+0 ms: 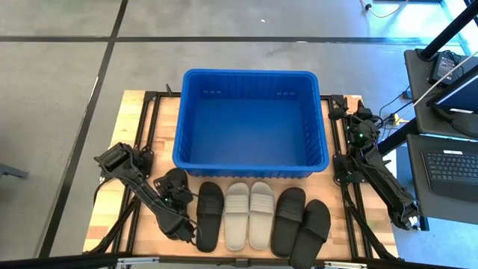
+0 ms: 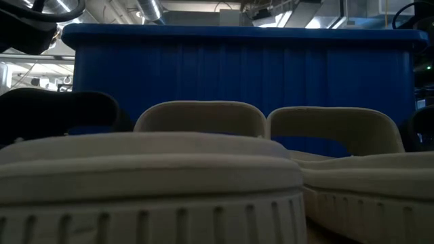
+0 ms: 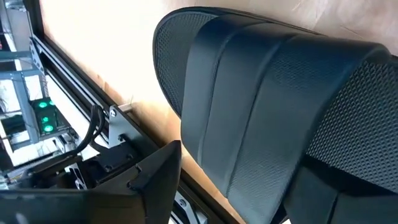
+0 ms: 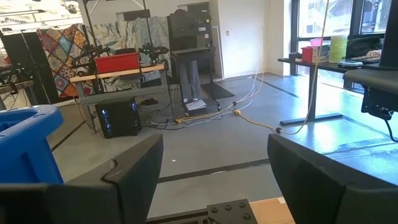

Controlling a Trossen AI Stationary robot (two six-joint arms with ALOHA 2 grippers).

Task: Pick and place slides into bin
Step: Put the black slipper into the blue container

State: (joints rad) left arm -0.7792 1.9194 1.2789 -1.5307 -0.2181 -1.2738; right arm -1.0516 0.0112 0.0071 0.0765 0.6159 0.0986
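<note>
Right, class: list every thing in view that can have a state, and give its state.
bin: upright, empty.
end black slide: on the table, left gripper down over it.
three other black slides: flat on the table, outside the bin.
two off-white slides: flat, side by side, outside the bin.
right gripper: open, empty, parked beside the bin.

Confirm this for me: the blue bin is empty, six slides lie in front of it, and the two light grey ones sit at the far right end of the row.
Not quite. The high view shows the two light grey slides in the middle of the row, with black slides on both sides. The rest stands: the blue bin is empty and all six slides lie in front of it.
</note>
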